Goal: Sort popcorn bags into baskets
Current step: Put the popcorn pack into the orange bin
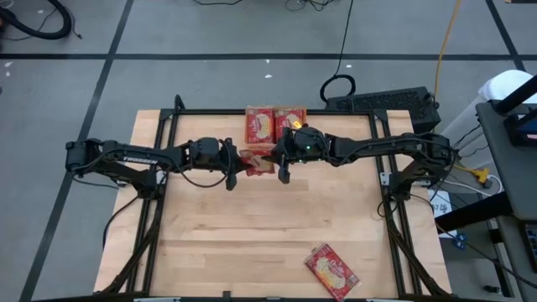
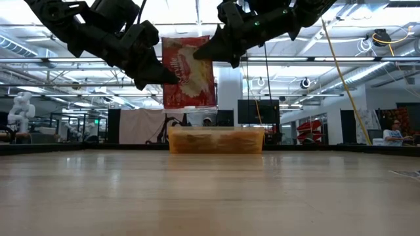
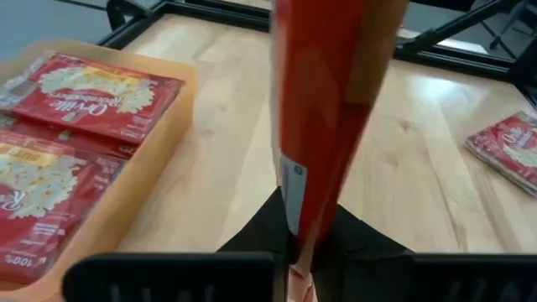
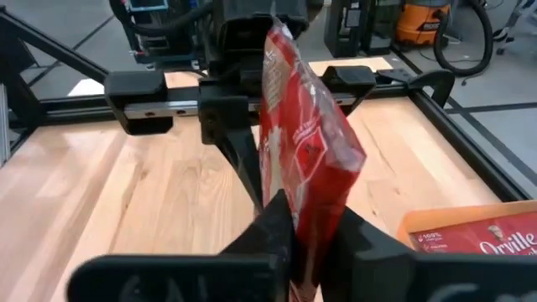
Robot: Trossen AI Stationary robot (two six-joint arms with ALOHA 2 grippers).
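Both my tools, left tool (image 1: 237, 164) and right tool (image 1: 284, 161), pinched shut on one popcorn bag (image 2: 189, 72), hanging upright above worktop. Basket (image 2: 216, 140) just beyond; right tool nearer.

Pale wooden desk (image 1: 252, 243), planked, bordered by a black metal frame (image 1: 268, 112). Against the far edge, at centre: 1 translucent orange basket (image 2: 216, 140), resting flat, holding red popcorn packets laid side by side. Near the front edge, toward the right side: 1 red popcorn packet (image 1: 332, 270), lying flat, skewed to the planks, well apart from the basket.
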